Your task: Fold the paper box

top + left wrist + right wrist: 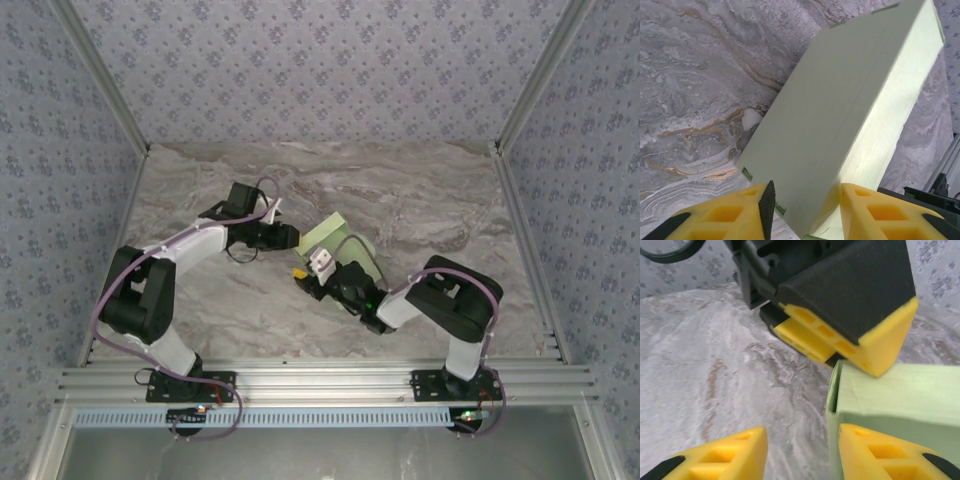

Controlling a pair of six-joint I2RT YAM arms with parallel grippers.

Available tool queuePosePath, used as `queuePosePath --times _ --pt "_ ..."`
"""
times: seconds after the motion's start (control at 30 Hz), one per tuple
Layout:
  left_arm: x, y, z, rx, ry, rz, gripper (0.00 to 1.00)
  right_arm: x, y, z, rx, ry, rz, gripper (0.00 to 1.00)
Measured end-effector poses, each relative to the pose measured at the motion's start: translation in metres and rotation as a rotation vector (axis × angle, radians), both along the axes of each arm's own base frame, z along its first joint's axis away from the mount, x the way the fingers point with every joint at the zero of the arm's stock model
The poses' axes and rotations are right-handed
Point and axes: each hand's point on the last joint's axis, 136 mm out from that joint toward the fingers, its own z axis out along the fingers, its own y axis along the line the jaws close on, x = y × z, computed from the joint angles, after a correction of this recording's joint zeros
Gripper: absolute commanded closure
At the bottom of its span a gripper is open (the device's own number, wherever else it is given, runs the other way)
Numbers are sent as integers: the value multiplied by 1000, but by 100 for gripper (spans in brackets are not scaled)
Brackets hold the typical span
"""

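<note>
The paper box [338, 238] is a closed pale-green rectangular box at the middle of the marble table, tipped up on an edge. My left gripper [288, 238] is at its left end. In the left wrist view the box [840, 100] fills the gap between the yellow fingers, and the left gripper [807, 212] is part open at its near corner. My right gripper [314, 265] sits at the box's front corner. In the right wrist view the right gripper [802, 452] is open. The box [900, 395] lies against its right finger [875, 455], with bare table between the fingers. The left gripper's finger [875, 347] rests on the box's top corner.
The marble tabletop [420, 190] spreads around the box, bounded by aluminium posts and patterned walls. An aluminium rail [320, 380] carrying both arm bases runs along the near edge. Both arms reach inward, close together at the box.
</note>
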Motion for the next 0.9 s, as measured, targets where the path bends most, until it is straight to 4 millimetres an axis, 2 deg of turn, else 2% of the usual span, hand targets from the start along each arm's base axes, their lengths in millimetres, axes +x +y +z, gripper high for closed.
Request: queuePosePath --times 0.13,0.3,0.43,0.53,0.6,0.67,0.7,0.8,0.83,0.9 --pt "1 2 0 20 5 4 49 -14 -13 0 12 50 12 54" --pt "6 1 4 25 1 9 48 -29 -32 6 20 75 17 54" --pt "11 -2 11 15 -19 7 45 -35 -46 24 38 62 6 54" --pt "15 -3 17 13 -42 4 41 -30 -65 41 65 47 -39 54" --pt "18 -3 21 18 -61 0 37 -20 -85 55 93 51 -112 52" --pt "22 -5 28 33 -106 -14 31 -7 -113 70 141 75 -219 43" --pt "23 -6 32 50 -134 -27 29 1 -131 75 164 101 -282 38" --pt "25 -16 45 114 -243 -87 25 18 -190 89 246 169 -492 30" --pt "25 -21 49 136 -272 -107 24 20 -205 93 272 186 -542 25" --pt "26 -31 56 162 -316 -143 21 22 -233 96 329 230 -636 22"
